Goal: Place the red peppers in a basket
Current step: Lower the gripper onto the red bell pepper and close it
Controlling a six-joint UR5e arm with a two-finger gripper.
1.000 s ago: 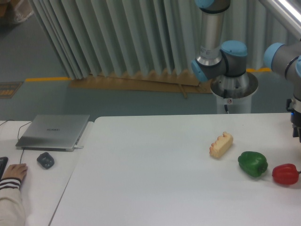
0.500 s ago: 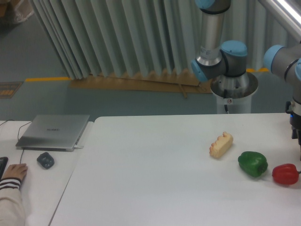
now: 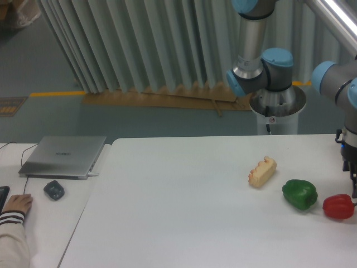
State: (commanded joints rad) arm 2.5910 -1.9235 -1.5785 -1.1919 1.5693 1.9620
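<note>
Camera: red pepper (image 3: 338, 206) near right table (image 3: 178, 223) edge, tool (image 3: 353, 174) above it, state unclear

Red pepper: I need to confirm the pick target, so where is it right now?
The red pepper lies on the white table at the camera view's far right edge, just right of the green pepper and below the end effector.
</note>
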